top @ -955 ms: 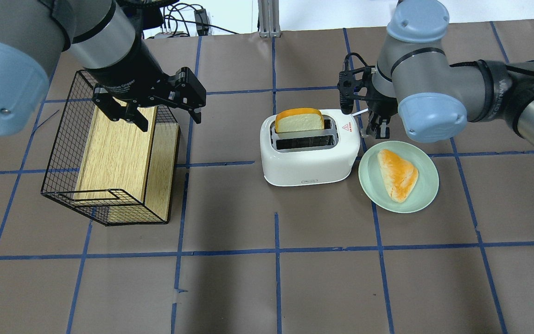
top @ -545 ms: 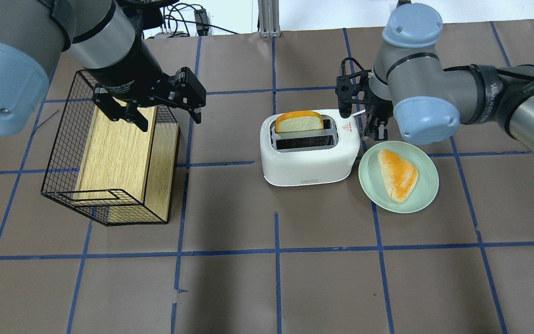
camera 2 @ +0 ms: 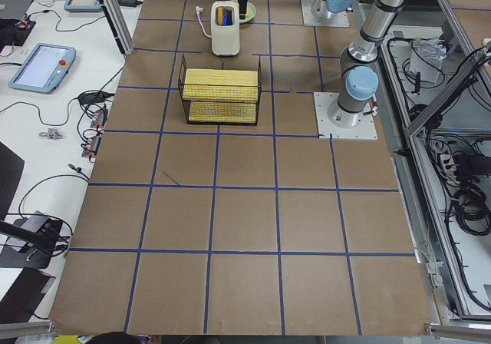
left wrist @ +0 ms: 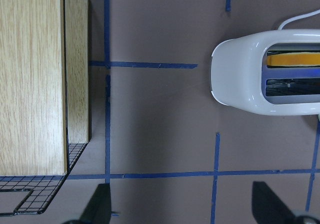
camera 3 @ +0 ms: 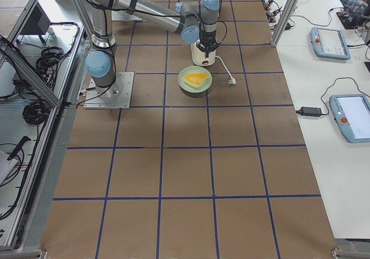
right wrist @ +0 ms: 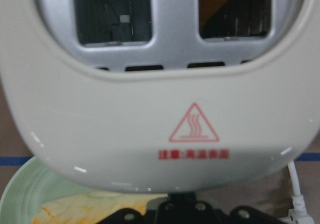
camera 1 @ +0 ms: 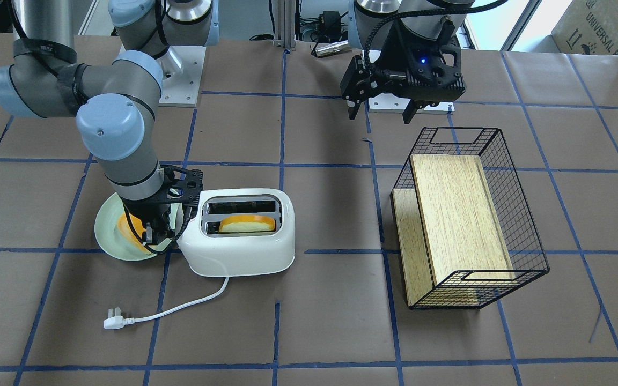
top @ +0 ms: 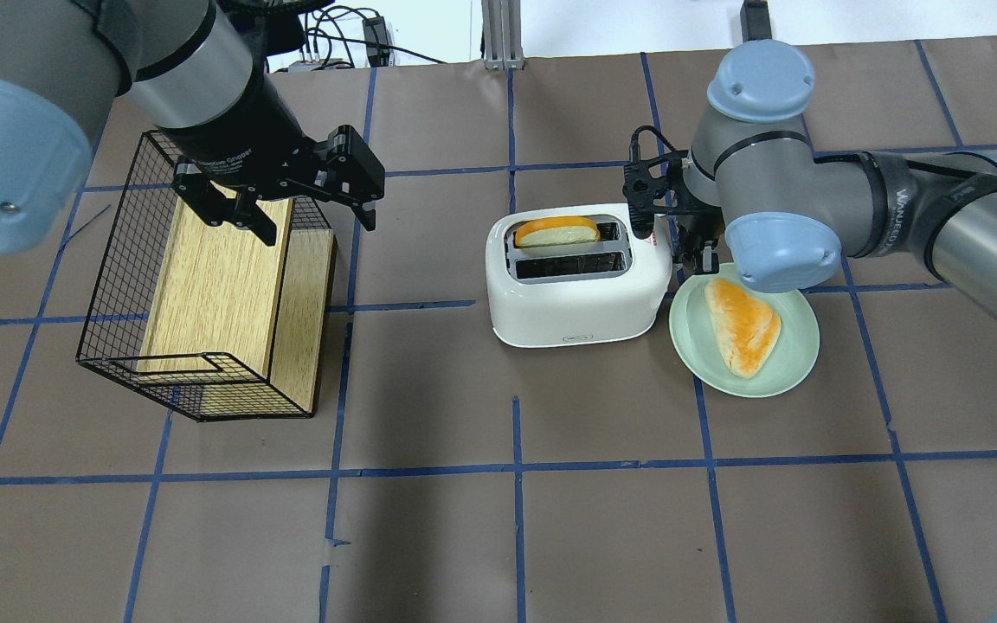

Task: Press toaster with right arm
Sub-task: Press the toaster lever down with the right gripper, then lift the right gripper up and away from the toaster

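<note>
Left tool [top: 318, 227] hangs wide open and empty over the basket [top: 109, 285]. Mid-desk [top: 550, 536] stands the toaster [top: 581, 303], bread [top: 557, 232] low in its far slot. Right tool [top: 697, 256], fingers together on nothing, sits at the toaster's right end, beside the plate [top: 797, 359].

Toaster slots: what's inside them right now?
The toaster slot farther from the robot holds a bread slice. Only its orange-crusted top shows; the lower part is hidden inside the slot. The nearer slot shows only wire guides.
</note>
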Controlling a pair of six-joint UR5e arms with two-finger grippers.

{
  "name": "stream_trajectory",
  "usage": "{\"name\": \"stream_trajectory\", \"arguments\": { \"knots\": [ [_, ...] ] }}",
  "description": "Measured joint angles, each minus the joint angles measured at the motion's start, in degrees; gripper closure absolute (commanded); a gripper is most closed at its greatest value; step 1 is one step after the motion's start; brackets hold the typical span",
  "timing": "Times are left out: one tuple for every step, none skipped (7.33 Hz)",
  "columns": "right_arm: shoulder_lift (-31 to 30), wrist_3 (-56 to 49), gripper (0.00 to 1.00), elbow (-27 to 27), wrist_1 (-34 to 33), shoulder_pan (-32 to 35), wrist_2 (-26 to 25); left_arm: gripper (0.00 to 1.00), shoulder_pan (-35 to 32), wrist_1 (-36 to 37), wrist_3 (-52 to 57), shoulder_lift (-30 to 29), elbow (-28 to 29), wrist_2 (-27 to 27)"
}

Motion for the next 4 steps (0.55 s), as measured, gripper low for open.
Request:
{"name": "stream_trajectory", "arguments": {
  "knots": [
    [0.3, -0.4, 0.96, 0.2, -0.2, 0.0, 0.1, 0.00, 0.0, 0.0, 0.0, 0.0, 0.0, 0.0],
    [0.5, -0.7, 0.96, 0.3, -0.4, 0.0, 0.1, 0.00, 0.0, 0.0, 0.0, 0.0, 0.0, 0.0],
    [0.6, -0.8, 0.96, 0.4, -0.6, 0.0, 0.1, 0.00, 0.0, 0.0, 0.0, 0.0, 0.0, 0.0],
    [0.7, -0.9, 0.96, 0.4, -0.7, 0.0, 0.1, 0.00, 0.0, 0.0, 0.0, 0.0, 0.0, 0.0]
  ]
}}
